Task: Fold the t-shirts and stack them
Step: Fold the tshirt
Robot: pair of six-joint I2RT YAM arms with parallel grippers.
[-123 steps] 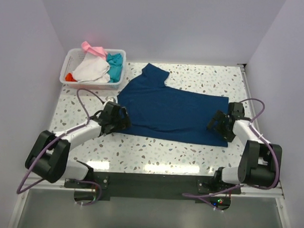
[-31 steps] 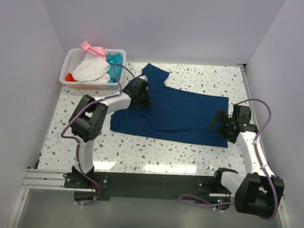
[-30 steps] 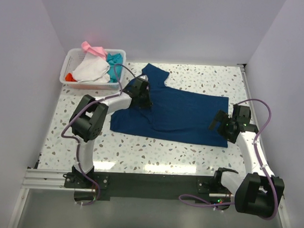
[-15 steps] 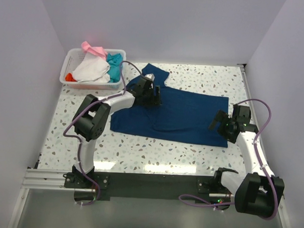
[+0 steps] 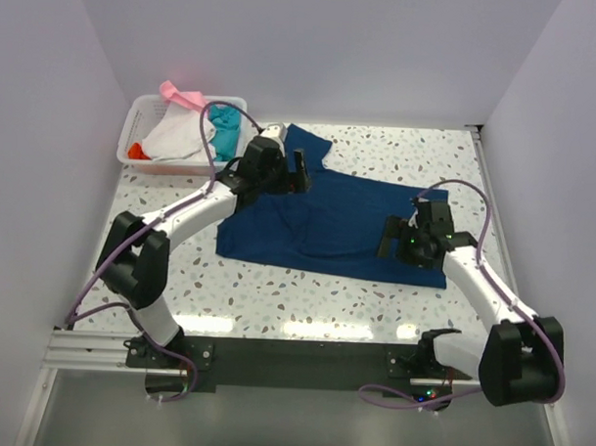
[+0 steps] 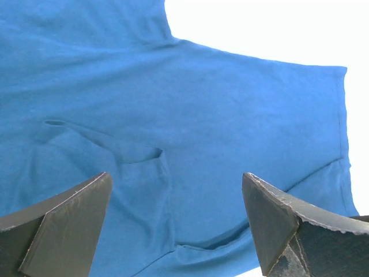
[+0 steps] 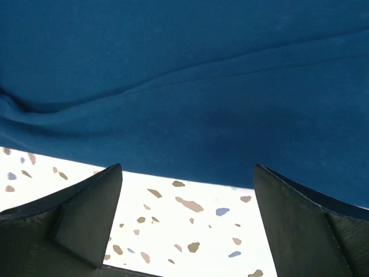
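A speckled white table [image 5: 399, 148] is seen, boxed in by plain pale walls on 3 sides. The white plastic basket [image 5: 173, 166] is set at the table's far left corner & is taken as ref. pt.

A navy tee [image 5: 327, 219] is laid out flat on the table, starting just right of the basket and stretching away from it to the right and nearer side. One sleeve is spread toward the far edge, near the basket's right end. In the left wrist view the tee [image 6: 173, 115] is shown w/ a few shallow creases and a small tuck in the cloth. In the right wrist view the tee [image 7: 184, 69] is shown w/ long soft folds, its edge running across, w/ bare speckled top below it.

More tees are heaped in the basket: white [image 5: 174, 135], teal [image 5: 223, 123], pink [image 5: 183, 94] draped over the back rim, orange-red [image 5: 134, 151] at the left end.

The L gripper [image 5: 298, 171] is held over the tee's sleeve area, just right of the basket; its jaws are spread wide, nothing gripped [image 6: 176, 184]. No contact w/ cloth.

The R gripper [image 5: 395, 236] is held well apart from the basket, over the tee's far-right part near its edge; jaws also spread wide, nothing between them but cloth edge & table below [image 7: 187, 170].
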